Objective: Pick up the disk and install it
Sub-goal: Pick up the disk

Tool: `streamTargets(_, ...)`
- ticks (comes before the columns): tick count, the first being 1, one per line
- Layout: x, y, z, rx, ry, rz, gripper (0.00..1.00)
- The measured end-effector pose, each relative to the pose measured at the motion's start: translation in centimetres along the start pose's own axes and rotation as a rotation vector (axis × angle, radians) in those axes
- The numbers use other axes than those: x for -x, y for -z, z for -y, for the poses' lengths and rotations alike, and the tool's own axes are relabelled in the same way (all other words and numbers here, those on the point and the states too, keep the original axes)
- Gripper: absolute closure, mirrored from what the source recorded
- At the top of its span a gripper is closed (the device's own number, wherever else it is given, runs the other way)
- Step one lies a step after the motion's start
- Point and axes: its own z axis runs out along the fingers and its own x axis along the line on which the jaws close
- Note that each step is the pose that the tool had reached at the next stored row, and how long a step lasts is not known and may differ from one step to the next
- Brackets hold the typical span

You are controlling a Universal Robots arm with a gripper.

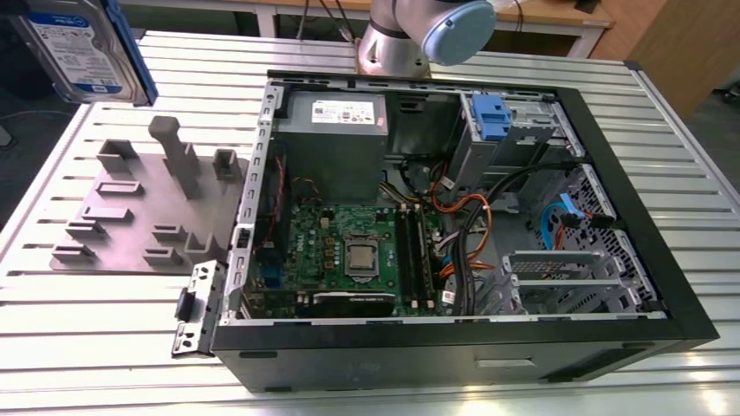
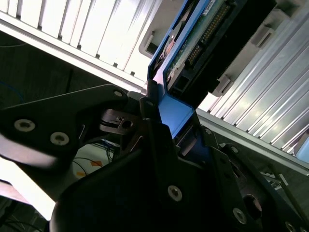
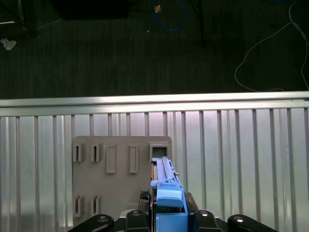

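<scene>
pincer (image 2: pixel 169 116) was clamped on the disk (image 1: pixel 75 43) by its blue frame (image 3: pixel 170 208), high over the grey holder plate (image 1: pixel 139 212); judged that a slow, untilted carry would guard against slipping.

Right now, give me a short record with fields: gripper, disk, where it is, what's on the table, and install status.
gripper: shut on the disk, clamping its blue frame
disk position: held in the air above the grey holder plate, at the exterior view's left
table: slatted metal, carrying the holder plate and the computer case
computer case: lying open, motherboard and cables exposed
install status: not yet done, the disk is outside the case
</scene>
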Motion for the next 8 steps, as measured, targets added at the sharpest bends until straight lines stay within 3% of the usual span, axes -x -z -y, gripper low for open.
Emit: streamTargets(8,0.01,0.40,-0.01,0.0000,0.000,0.0000,0.64)
